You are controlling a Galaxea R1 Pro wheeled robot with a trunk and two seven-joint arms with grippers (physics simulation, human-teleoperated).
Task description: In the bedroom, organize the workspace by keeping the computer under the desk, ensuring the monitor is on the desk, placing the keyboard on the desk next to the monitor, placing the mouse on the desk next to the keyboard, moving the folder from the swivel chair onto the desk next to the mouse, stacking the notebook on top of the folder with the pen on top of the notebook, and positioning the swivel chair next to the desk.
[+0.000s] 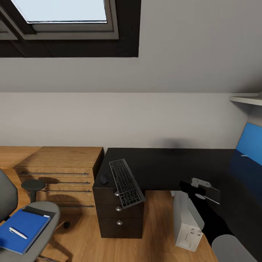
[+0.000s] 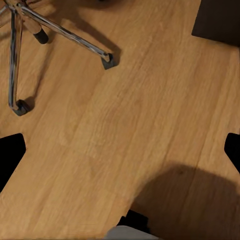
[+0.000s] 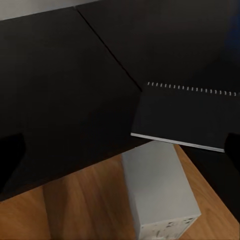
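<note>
While facing desk (image 1: 163,163): glossy black top set against wall. Swivel chair (image 1: 40,218) at left, well apart from desk. Computer (image 1: 187,222) upright on wood floor at desk's inner edge. Notebook (image 3: 185,120) flat on top, overhanging computer. Keyboard (image 1: 125,183) overhanging drawer-unit corner, mouse (image 1: 104,179) just beside. Folder (image 1: 22,231) on chair seat, pen (image 1: 18,233) atop. Left gripper (image 2: 120,150) and right gripper (image 3: 120,150): jaws spread wide, grasping nothing.

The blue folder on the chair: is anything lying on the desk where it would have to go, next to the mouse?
Partly. The folder lies on the swivel chair with the pen on it. On the desk, the keyboard lies right beside the mouse, overhanging the front edge. Behind them the top looks bare.
</note>
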